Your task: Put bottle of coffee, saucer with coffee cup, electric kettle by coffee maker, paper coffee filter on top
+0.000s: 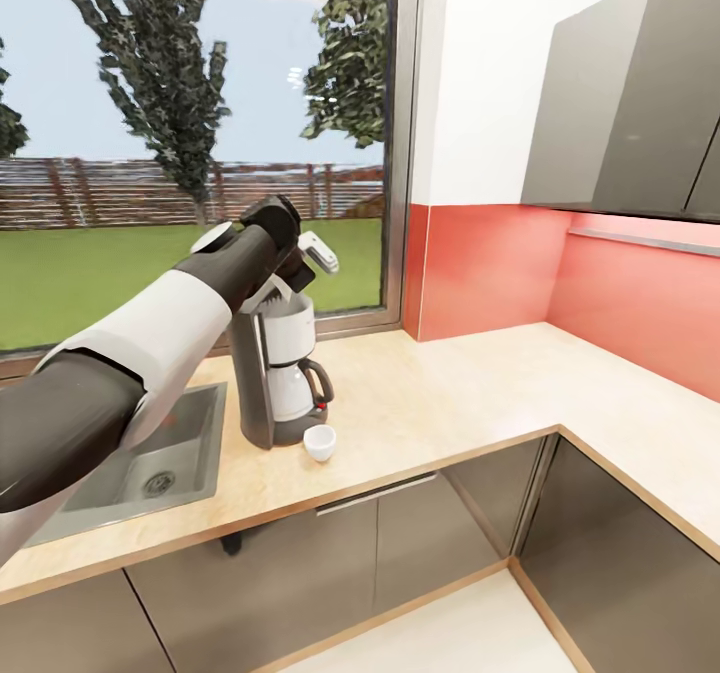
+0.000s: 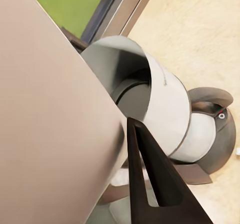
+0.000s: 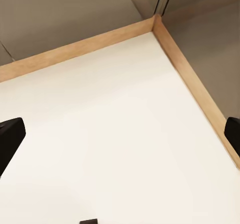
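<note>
The dark grey coffee maker stands on the countertop by the window, with a white filter holder and a white carafe. My left gripper hovers just over its top, shut on a pale paper coffee filter that covers much of the left wrist view beside one dark finger. Below them sit the filter holder and the carafe. A small white coffee cup stands on the counter in front of the machine. My right gripper is open above the floor.
A steel sink lies left of the coffee maker, under my left arm. The L-shaped counter runs right below grey wall cabinets and a red backsplash. The right wrist view looks down on white floor at a cabinet corner with wooden plinths.
</note>
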Controlling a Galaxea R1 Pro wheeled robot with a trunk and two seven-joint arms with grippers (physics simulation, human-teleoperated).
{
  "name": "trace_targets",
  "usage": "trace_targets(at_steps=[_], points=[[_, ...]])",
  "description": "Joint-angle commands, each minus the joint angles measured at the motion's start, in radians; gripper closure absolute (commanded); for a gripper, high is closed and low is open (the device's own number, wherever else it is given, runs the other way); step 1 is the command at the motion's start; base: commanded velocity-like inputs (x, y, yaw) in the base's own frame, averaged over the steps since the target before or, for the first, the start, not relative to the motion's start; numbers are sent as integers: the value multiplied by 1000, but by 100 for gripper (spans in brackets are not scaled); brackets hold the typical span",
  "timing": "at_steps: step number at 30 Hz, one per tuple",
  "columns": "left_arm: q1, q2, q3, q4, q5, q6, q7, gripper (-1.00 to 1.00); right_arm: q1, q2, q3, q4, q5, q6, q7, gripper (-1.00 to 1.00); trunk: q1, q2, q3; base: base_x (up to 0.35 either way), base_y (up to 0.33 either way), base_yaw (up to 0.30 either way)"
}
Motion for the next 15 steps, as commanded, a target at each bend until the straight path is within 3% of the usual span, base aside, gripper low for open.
trace_targets(at_steps=[1, 12, 15], points=[[0, 1, -4, 0, -18, -3, -5, 100, 0, 0, -4, 1, 6, -3, 0, -100, 0, -1, 0, 39, 0, 0], [1, 1, -4, 8, -17, -3, -5, 100, 0, 0, -5, 1, 6, -3, 0, -100, 0, -1, 0, 9, 0, 0], [2, 1, -4, 10, -17, -3, -5, 100, 0, 0, -4, 1, 7, -3, 0, -100, 0, -1, 0, 159, 0, 0]])
